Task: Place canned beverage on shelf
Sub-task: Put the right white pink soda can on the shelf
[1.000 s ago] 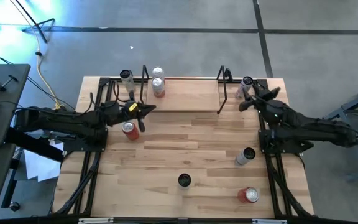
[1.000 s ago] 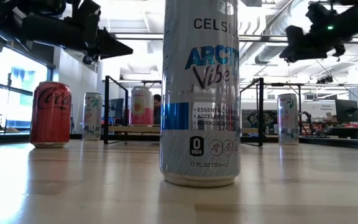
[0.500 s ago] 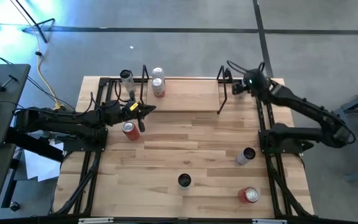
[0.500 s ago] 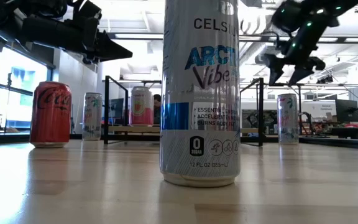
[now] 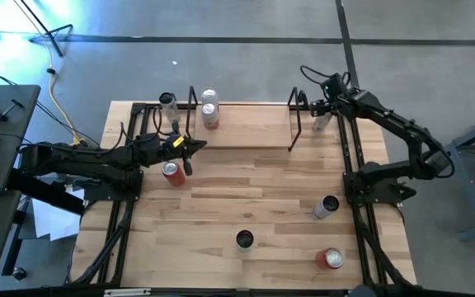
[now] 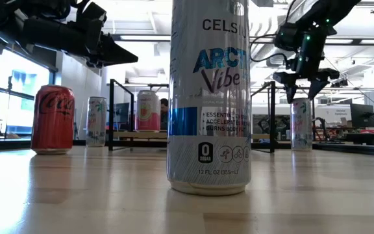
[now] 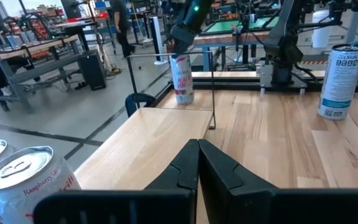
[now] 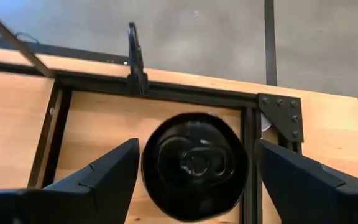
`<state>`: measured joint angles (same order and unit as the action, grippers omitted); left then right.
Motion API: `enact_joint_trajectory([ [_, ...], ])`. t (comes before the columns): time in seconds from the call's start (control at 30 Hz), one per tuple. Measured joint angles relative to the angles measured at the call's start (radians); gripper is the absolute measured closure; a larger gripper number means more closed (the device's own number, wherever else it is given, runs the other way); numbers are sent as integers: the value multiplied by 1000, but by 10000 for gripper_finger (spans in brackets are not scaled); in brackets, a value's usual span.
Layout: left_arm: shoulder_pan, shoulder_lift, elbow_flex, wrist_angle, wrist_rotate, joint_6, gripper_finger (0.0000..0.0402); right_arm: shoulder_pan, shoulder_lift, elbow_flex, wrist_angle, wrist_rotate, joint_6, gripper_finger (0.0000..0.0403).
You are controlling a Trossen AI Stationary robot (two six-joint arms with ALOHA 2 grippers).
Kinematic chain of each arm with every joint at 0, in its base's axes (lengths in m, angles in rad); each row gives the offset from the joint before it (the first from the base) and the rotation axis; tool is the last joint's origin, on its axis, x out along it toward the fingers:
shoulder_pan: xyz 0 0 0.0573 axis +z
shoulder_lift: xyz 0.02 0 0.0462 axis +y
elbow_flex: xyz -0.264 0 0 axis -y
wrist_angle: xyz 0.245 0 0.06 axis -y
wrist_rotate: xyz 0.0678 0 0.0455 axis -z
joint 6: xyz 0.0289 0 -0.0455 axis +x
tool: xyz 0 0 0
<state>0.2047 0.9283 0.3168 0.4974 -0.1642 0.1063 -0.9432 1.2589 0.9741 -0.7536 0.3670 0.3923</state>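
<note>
Above the slim can (image 5: 323,120) just right of the shelf (image 5: 246,124), the right pincer (image 5: 325,107) spreads wide, gripping nothing. Left pincer (image 5: 200,143) is closed, empty. Eight cans stand about the counter (image 5: 254,198) and shelf.

The large tabletop (image 5: 246,186) is pale butcher-block wood in narrow glued strips, smooth with a soft satin sheen that mirrors the cans in the low view. The low light-wood plank shelf (image 5: 250,124) looks like the same smooth timber, with thin matt black metal rod uprights (image 5: 293,124). The tall white-and-blue drink can (image 6: 208,97) is glossy printed metal. The red cola can (image 6: 52,119) is shiny too. The black frame rails (image 8: 166,93) are matt metal held by bolts.
</note>
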Motion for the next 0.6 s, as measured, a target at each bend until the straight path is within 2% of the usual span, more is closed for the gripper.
enact_joint_trajectory([
  [0.43,-3,0,0,-7,6,-17,401,-2,40,1,18,15,-11,100],
  [0.6,-3,0,0,-7,6,-27,401,-4,96,1,35,80,11,100],
])
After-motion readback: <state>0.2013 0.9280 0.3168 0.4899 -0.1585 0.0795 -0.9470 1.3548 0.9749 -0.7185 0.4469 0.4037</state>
